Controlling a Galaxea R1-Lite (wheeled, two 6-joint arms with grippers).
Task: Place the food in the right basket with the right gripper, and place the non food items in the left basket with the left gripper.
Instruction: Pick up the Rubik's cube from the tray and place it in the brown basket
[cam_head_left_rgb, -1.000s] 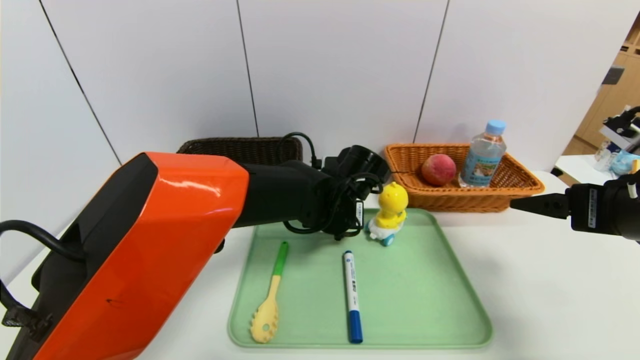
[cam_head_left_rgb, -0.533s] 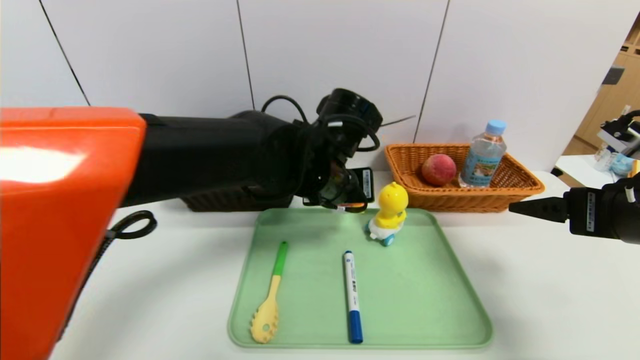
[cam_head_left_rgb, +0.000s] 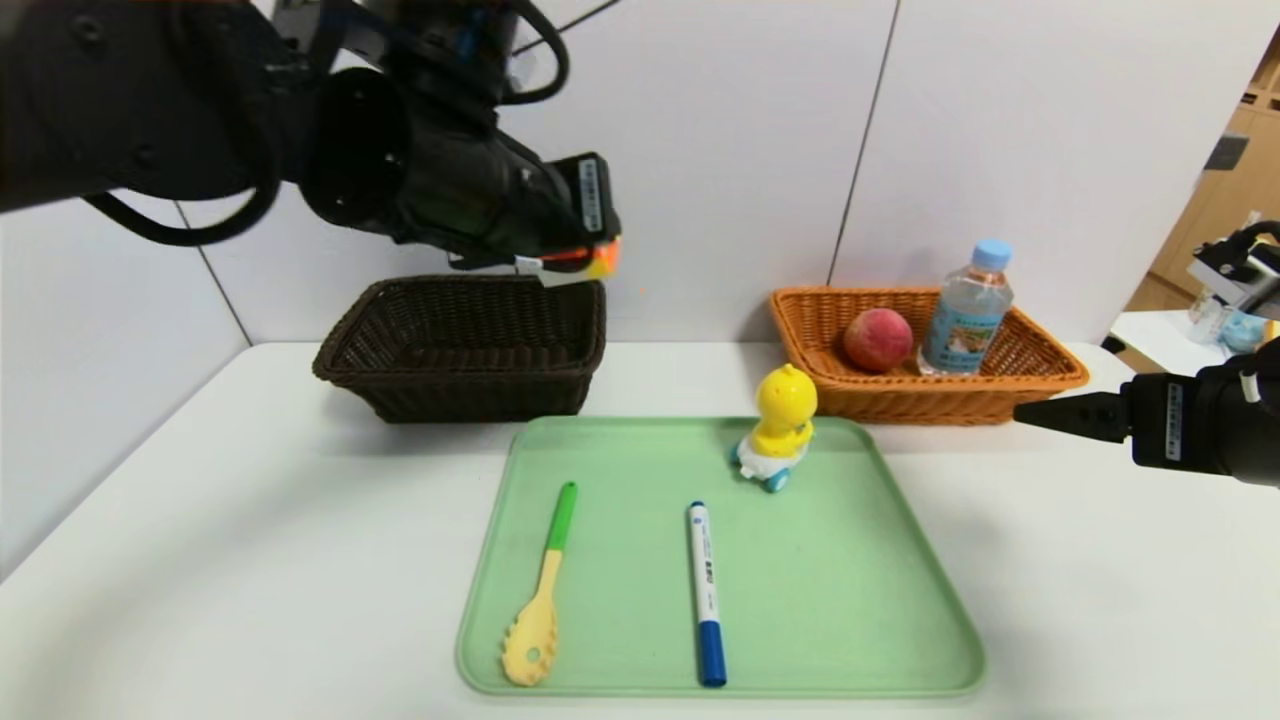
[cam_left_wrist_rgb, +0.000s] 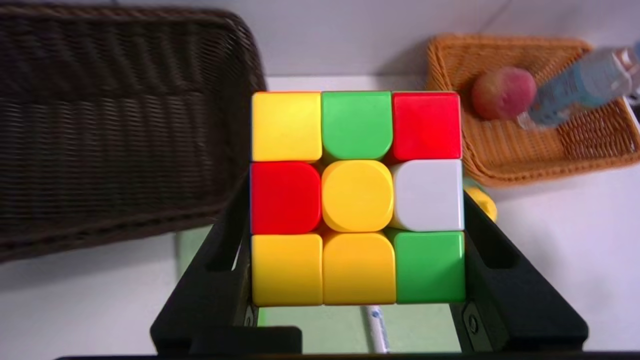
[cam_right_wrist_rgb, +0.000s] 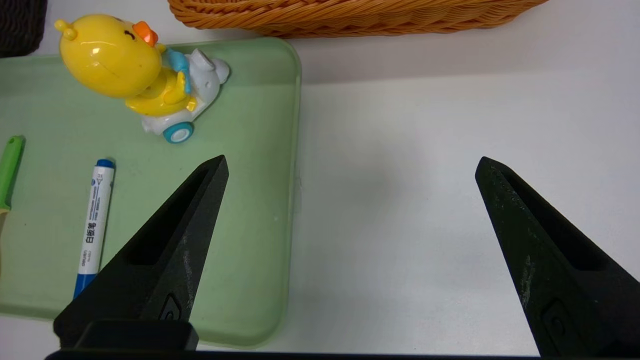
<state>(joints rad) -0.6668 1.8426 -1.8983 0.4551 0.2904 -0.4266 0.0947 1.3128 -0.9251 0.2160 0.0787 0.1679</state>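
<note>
Head view, left gripper (cam_head_left_rgb: 585, 262): raised above the near right corner of the left basket (cam_head_left_rgb: 465, 345), its fingers closed on the puzzle cube (cam_head_left_rgb: 600, 262), of which only an orange-yellow edge shows.
Head view, tray (cam_head_left_rgb: 880, 600): sits on the table (cam_head_left_rgb: 200, 560); it carries the duck toy (cam_head_left_rgb: 780, 425) upright at the far edge, and the pasta spoon (cam_head_left_rgb: 540, 595) and marker (cam_head_left_rgb: 705, 590) lying side by side nearer the robot.
Head view, food: peach (cam_head_left_rgb: 877, 339) and water bottle (cam_head_left_rgb: 965, 310) are both inside the right basket (cam_head_left_rgb: 1040, 385).
Head view, right gripper (cam_head_left_rgb: 1030, 412): hovers over the table to the right of the tray, near the front of the right basket, idle.

Left wrist view, grip: the cube (cam_left_wrist_rgb: 357, 197) is clamped squarely between the two black fingers (cam_left_wrist_rgb: 225, 260), one on each side face.
Left wrist view, target: the dark basket (cam_left_wrist_rgb: 115, 125) lies off to one side of the cube, not yet beneath it.

Right wrist view, fingers (cam_right_wrist_rgb: 165, 260): spread wide, holding nothing, over bare table at the tray's edge.

Step in hand: carrying the cube to the left basket.
Next move: likely shift further over the basket's hollow, lower, then release; three non-food items remain.
</note>
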